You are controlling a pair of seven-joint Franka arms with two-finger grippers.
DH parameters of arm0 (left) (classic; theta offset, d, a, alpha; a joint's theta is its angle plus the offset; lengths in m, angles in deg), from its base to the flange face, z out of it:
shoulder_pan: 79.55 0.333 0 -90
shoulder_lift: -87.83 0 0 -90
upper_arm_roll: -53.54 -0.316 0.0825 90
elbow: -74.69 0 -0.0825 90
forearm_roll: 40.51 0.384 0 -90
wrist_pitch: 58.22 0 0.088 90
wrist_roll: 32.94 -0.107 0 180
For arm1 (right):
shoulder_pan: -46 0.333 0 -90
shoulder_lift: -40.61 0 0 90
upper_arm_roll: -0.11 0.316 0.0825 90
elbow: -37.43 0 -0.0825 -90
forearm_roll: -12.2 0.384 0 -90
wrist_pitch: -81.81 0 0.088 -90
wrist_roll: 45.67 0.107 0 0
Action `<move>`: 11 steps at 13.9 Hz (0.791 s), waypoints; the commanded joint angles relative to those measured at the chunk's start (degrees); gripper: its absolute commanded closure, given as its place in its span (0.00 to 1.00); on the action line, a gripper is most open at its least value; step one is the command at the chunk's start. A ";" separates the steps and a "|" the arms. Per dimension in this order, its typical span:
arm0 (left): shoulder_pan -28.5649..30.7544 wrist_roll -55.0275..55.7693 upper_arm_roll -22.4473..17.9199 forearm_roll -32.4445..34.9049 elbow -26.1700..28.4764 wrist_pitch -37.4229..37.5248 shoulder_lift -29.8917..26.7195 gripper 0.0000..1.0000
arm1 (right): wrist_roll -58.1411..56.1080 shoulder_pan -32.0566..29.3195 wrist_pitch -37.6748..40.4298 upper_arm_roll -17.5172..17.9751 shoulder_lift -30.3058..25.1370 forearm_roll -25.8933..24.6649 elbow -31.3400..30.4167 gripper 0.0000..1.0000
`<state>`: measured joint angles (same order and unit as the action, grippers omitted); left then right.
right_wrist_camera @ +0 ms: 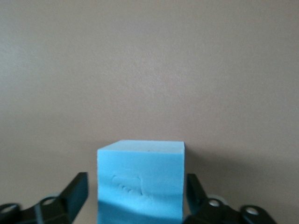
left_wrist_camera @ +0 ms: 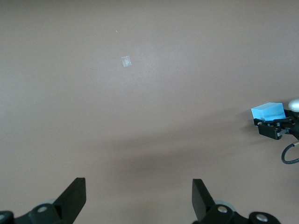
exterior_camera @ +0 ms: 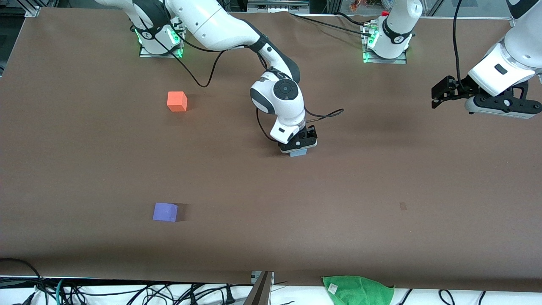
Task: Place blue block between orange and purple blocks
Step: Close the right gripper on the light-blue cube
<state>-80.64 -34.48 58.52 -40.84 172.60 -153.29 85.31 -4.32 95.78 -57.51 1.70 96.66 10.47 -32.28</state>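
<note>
Brown surface (exterior_camera: 381, 190) fills the front view, its edge nearest the front camera lined with cables and a green cloth (exterior_camera: 358, 289) that is cut off by the frame. Right arm reaches from its base to mid-surface; right gripper (exterior_camera: 298, 146) is down over the blue block (exterior_camera: 298, 153), so from the front only a thin strip of blue shows beneath it. In the right wrist view the blue block (right_wrist_camera: 140, 179) sits between the two fingers (right_wrist_camera: 74, 191), a small gap visible on each side, so the gripper is released, not clamped; a faint dent marks the block's facing side, and its lower part is cut off. Left arm waits at its own end, left gripper (exterior_camera: 444, 93) in the air over bare surface, spread wide in its wrist view (left_wrist_camera: 138, 198), holding nothing; the arm's upper part leaves the frame. Orange block (exterior_camera: 177, 101) lies toward the right arm's end, farther from the front camera; purple block (exterior_camera: 165, 212) same end, nearer to the camera. Both are well apart from the blue block.
</note>
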 commanded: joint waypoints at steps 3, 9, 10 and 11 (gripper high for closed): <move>-0.40 -0.13 -0.32 1.04 -1.94 1.48 0.85 0.00 | 1.28 0.41 2.02 -0.71 -0.68 -0.81 1.24 0.08; -0.40 -0.13 -0.32 1.04 -1.94 1.48 0.85 0.00 | 1.11 0.67 1.94 -1.42 -0.85 -2.75 1.07 0.32; -0.40 -0.22 -0.32 1.04 -1.85 1.48 0.85 0.00 | 1.02 0.67 1.94 -1.42 -0.85 -2.75 1.07 0.40; -0.40 -0.14 -0.32 1.04 -1.85 1.48 0.85 0.00 | 0.84 0.59 1.94 -1.42 -0.94 -2.75 0.98 0.47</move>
<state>-80.64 -34.48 58.50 -40.84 172.57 -153.15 85.31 -4.26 95.78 -56.73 0.91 96.44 8.85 -31.34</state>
